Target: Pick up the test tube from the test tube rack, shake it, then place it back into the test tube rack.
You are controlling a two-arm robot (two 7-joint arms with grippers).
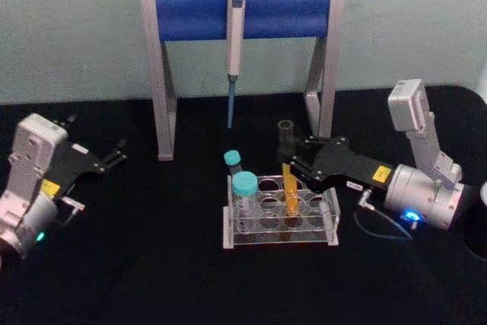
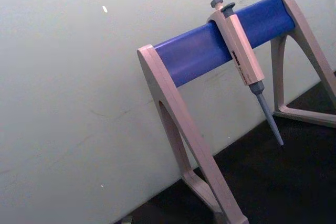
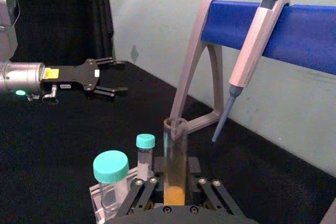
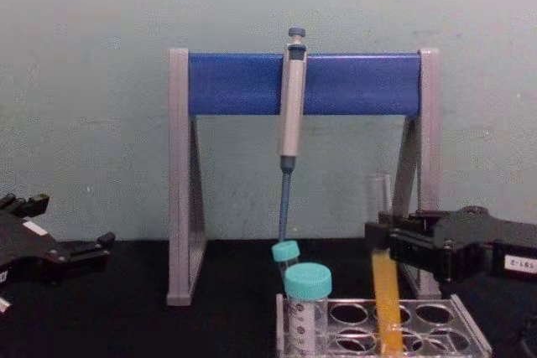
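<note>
One test tube, slightly tilted, foot in a hole right of the middle of the test tube rack, orange-yellow liquid in its lower part, mouth uncapped. Right gripper clamped on it just above the rack. At the rack's left end, two teal-capped containers: one wide capped tube, one slim capped tube, contents unclear. Behind, one pipette hung on one blue-barred stand. Left gripper well off to the left, fingers apart.
</note>
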